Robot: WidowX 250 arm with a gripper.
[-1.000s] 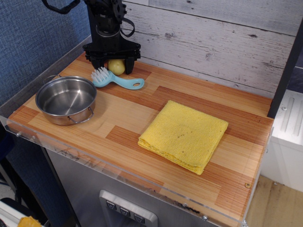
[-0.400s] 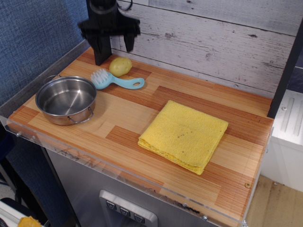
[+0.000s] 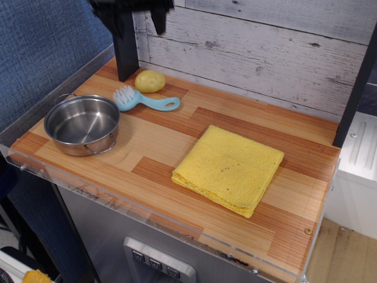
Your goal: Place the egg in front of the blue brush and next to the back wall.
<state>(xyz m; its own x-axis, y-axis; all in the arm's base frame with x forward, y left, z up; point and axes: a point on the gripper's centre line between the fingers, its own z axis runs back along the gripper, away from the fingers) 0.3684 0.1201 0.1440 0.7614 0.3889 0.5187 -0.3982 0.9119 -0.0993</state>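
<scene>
Egg [image 3: 149, 81] is set down between blue brush [image 3: 145, 99] and back wall [image 3: 265, 53]; jaws are seen wide, empty. Only a clear retreat is judged left.

Raised at the top left edge of view, mostly cropped: black hand [image 3: 141, 15], two fingers [image 3: 159, 20] pointing down, spread apart, gripping nothing.

Glossy steel pot [image 3: 82, 123], nubby yellow cloth [image 3: 228, 167], varnished wood table [image 3: 177, 138]
</scene>
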